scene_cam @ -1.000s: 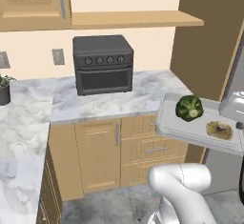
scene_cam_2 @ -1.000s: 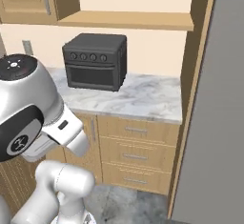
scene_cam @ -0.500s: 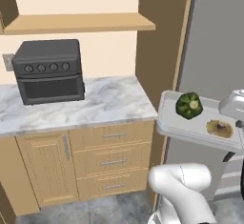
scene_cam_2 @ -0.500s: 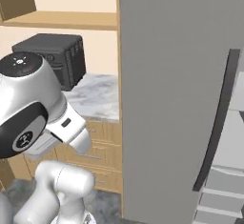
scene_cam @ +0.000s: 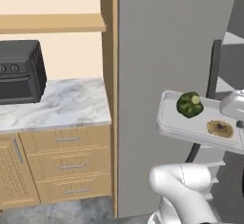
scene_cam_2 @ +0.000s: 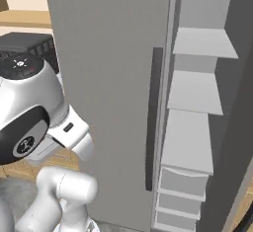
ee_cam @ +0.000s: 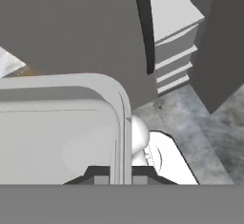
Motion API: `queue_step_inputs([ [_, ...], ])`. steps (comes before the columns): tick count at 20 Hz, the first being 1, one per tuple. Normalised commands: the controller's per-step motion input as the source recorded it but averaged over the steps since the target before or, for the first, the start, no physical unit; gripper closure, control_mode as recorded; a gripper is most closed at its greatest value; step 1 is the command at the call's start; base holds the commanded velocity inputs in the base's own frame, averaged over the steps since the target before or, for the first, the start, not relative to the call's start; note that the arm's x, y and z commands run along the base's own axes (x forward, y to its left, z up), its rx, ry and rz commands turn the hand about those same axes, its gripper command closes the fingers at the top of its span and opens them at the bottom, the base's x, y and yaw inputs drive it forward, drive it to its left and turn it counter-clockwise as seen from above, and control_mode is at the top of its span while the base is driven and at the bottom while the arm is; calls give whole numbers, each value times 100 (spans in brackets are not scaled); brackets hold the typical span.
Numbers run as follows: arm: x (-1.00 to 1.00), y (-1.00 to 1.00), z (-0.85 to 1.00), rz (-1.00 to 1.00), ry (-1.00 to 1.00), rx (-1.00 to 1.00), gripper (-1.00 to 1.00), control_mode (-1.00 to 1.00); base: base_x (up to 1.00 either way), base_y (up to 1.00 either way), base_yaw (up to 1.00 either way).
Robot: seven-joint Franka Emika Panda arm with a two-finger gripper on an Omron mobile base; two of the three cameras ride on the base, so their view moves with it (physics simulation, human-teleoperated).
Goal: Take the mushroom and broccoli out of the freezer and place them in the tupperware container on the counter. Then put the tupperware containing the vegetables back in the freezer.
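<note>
Now: jaws pinch the rim of the tupperware container (scene_cam: pixel 190 125) | broccoli (scene_cam: pixel 189 104) and mushroom (scene_cam: pixel 219 128) sit inside it | open freezer (scene_cam_2: pixel 195 127) shelves lie ahead, past the door handle (ee_cam: pixel 143 23) | left base view shows the food; hand view shows just the tray corner by the gripper (ee_cam: pixel 114 179).

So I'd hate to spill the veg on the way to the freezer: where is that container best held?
By its rim, as now: the gripper pinches the raised edge of the tupperware container from above, jaws astride the thin wall. The tray is shallow and level, and the broccoli and mushroom lie loose, so a level grip from above seems safest.
</note>
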Motion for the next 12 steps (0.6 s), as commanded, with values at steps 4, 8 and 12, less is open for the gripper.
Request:
queue_step_inputs([
  [4, 0, 0, 0, 0, 0, 0, 100, 100, 36, -72, 17],
  [8, 0, 0, 0, 0, 0, 0, 100, 100, 3, -82, 7],
  [12, 0, 0, 0, 0, 0, 0, 100, 100, 0, -56, 0],
])
